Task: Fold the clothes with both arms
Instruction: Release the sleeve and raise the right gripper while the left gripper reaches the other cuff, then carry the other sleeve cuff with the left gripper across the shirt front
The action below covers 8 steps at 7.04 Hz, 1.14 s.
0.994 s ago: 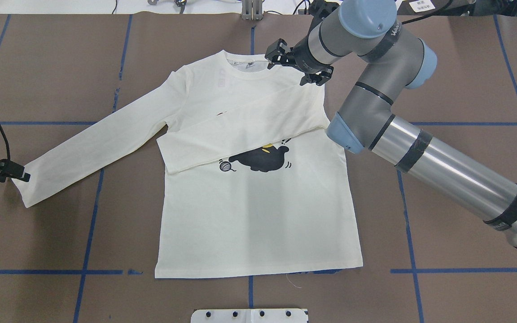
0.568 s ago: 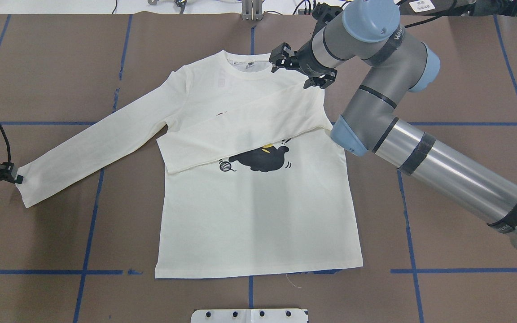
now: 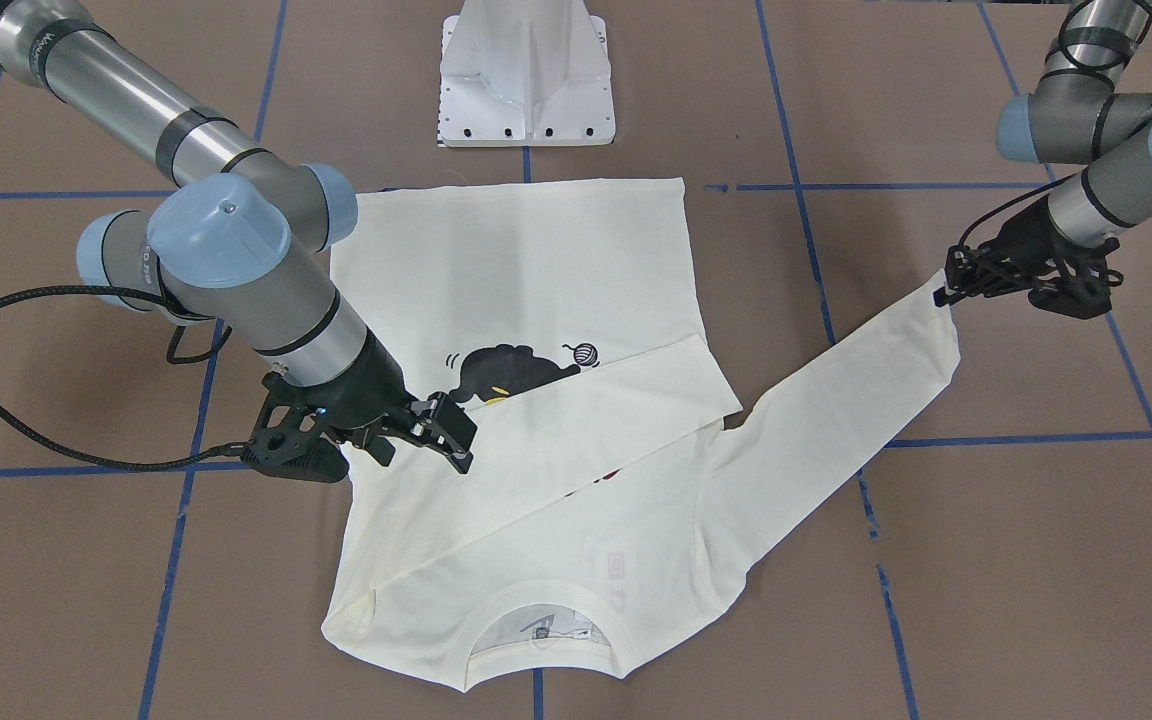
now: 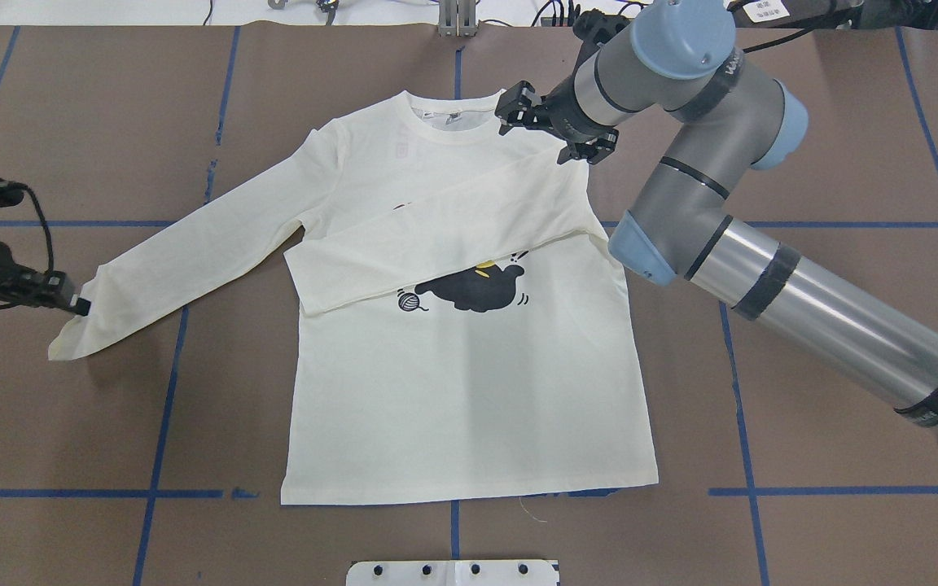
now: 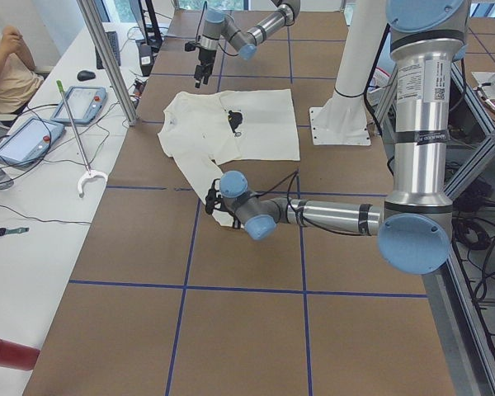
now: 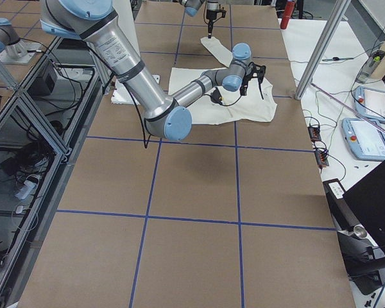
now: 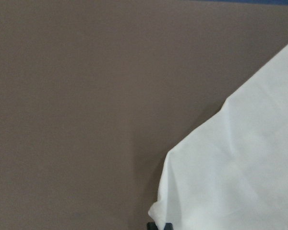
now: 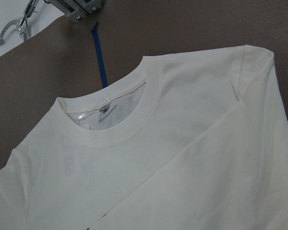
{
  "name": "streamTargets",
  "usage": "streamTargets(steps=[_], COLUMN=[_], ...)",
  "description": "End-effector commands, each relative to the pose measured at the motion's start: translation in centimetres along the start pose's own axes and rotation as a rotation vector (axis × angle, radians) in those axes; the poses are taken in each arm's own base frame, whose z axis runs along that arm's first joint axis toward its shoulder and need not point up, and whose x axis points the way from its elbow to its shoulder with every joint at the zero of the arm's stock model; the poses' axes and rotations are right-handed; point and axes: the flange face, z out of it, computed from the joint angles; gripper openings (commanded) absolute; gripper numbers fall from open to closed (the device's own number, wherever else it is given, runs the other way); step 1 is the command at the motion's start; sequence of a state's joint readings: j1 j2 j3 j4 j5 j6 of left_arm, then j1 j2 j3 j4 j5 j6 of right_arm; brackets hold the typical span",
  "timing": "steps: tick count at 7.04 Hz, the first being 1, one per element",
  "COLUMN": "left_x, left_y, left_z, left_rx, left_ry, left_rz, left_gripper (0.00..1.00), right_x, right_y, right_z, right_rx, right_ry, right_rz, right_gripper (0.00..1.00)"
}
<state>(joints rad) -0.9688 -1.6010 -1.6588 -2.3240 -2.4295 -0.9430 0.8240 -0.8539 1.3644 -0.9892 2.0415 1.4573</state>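
The cream-white shirt [image 4: 469,391] lies flat, front up, with its black cat print [image 4: 477,289] partly covered. One sleeve [image 4: 436,236] is folded across the chest. The other sleeve [image 4: 192,244] stretches out to the left side. My left gripper [image 4: 78,307] is shut on that sleeve's cuff [image 3: 941,310] and holds it slightly off the table; the left wrist view shows the cuff fabric [image 7: 240,177]. Over the shoulder beside the collar [image 8: 105,120] hovers my right gripper [image 4: 515,110], open and holding nothing; it also shows as the right gripper [image 3: 451,440].
The white base block [image 4: 453,572] sits at the table's near edge, below the hem. Blue tape lines [image 4: 164,391] grid the brown table. In the exterior left view a side bench holds tablets [image 5: 33,136] and cables, with a person at its far end.
My left gripper has pulled the cuff inward toward the shirt body, lifting and curling the sleeve end. The right gripper has drifted slightly right along the shoulder.
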Motion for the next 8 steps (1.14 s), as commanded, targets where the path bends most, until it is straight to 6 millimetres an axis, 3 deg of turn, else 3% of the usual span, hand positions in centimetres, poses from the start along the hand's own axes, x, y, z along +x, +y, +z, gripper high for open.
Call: streamTargets(steps=[1, 2, 3, 4, 5, 6, 7, 8], left_x=[17.0, 26.4, 35.5, 43.4, 50.8, 58.4, 62.7, 62.7], left_y=[-3.3, -4.1, -7.6, -8.5, -10.5, -11.0, -6.9, -5.4], left_z=[0.8, 3.4, 5.5, 9.2, 11.2, 13.7, 17.2, 19.6], left_rx=[-0.045, -0.050, 0.018, 0.045, 0.080, 0.115, 0.189, 0.211], left_ry=[0.149, 0.199, 0.212, 0.204, 0.205, 0.200, 0.214, 0.210], left_rz=[-0.085, -0.134, -0.220, -0.254, -0.257, -0.248, -0.217, -0.213], left_gripper=[0.00, 0.00, 0.00, 0.00, 0.00, 0.00, 0.00, 0.20], right_x=[10.5, 18.3, 24.0, 27.7, 29.7, 30.2, 30.3, 30.8], right_y=[-2.7, -4.1, -5.4, -6.3, -6.5, -6.5, -6.4, -6.4], right_z=[-6.7, -10.3, -13.8, -15.6, -16.2, -16.4, -16.5, -16.4], right_rx=[-0.065, -0.093, -0.098, -0.110, -0.108, -0.108, -0.100, -0.098], right_ry=[-0.001, 0.017, 0.026, 0.029, 0.042, 0.045, 0.033, 0.033], right_rz=[-0.081, -0.127, -0.156, -0.192, -0.200, -0.198, -0.211, -0.213], right_gripper=[1.00, 1.00, 1.00, 1.00, 1.00, 1.00, 1.00, 1.00])
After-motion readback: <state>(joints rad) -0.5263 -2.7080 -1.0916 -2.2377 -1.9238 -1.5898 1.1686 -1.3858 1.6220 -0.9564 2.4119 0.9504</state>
